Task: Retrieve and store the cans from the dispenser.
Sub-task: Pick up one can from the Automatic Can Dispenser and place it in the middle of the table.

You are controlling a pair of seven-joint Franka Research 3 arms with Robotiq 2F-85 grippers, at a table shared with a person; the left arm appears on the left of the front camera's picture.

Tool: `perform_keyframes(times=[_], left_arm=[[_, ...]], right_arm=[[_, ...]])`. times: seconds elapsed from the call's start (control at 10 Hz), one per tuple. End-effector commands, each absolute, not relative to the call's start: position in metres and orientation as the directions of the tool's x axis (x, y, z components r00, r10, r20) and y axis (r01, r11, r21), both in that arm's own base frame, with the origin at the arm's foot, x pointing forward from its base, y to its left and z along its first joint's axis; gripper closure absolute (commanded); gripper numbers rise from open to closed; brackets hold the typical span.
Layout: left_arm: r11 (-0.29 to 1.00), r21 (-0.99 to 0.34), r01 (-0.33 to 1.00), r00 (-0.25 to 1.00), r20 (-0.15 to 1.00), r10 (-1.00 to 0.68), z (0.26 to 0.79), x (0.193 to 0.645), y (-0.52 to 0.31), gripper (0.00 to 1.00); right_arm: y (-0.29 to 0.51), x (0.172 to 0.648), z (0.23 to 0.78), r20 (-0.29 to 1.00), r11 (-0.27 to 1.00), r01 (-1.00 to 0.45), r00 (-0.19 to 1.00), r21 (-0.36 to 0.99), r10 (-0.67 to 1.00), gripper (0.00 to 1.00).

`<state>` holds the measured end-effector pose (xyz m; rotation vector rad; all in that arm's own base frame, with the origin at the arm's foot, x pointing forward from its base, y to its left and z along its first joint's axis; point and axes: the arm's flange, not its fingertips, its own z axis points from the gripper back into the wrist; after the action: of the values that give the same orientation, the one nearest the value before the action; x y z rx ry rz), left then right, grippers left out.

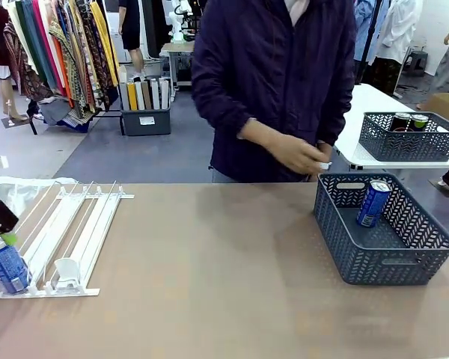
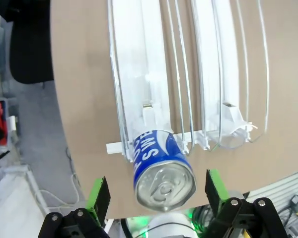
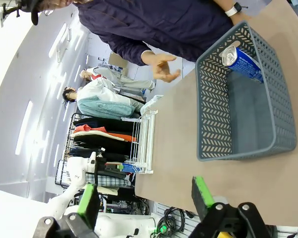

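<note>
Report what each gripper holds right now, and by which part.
Nothing is held. The left gripper is open, lined up on the blue can at the dispenser's end; the right gripper is open and empty.

The black two-finger left gripper [image 2: 156, 194] and right gripper [image 3: 145, 198] are each tipped with bright green pads [image 2: 98, 197], silver screw heads [image 2: 233, 202] being set in the black knuckles beneath, while beyond them a dark navy long-sleeved jacket [image 1: 277, 67] and a white wristband [image 3: 233, 9] are worn by the person.
</note>
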<state>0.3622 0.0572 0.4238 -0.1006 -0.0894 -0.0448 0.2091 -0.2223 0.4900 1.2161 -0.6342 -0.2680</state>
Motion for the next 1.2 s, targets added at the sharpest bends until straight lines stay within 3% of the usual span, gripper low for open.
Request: perform_keyframes(times=[0.0, 0.6, 0.7, 0.8, 0.9, 1.1], left_arm=[[0.994, -0.097, 0.057, 0.996, 0.079, -0.050, 0.399, 0.341, 0.045, 0.00], [0.996, -0.061, 0.068, 0.996, 0.059, -0.065, 0.384, 0.343, 0.041, 0.00], [0.996, -0.060, 0.071, 0.996, 0.051, -0.068, 0.384, 0.343, 0.039, 0.07], [0.996, -0.053, 0.076, 0.996, 0.042, -0.074, 0.385, 0.342, 0.038, 0.65], [0.996, -0.046, 0.077, 0.996, 0.043, -0.076, 0.385, 0.342, 0.038, 1.00], [0.997, -0.036, 0.068, 0.996, 0.055, -0.066, 0.386, 0.342, 0.040, 1.00]], right_arm=[[-0.224, 0.211, 0.493, 0.334, 0.337, -0.172, 0.790, 0.926, -0.514, 0.00], [-0.224, 0.211, 0.493, 0.334, 0.337, -0.172, 0.790, 0.926, -0.514, 0.00], [-0.224, 0.211, 0.493, 0.334, 0.337, -0.172, 0.790, 0.926, -0.514, 0.00], [-0.224, 0.211, 0.493, 0.334, 0.337, -0.172, 0.790, 0.926, -0.514, 0.00], [-0.224, 0.211, 0.493, 0.334, 0.337, -0.172, 0.790, 0.926, -0.514, 0.00], [-0.224, 0.211, 0.493, 0.334, 0.337, -0.172, 0.790, 0.926, -0.514, 0.00]])
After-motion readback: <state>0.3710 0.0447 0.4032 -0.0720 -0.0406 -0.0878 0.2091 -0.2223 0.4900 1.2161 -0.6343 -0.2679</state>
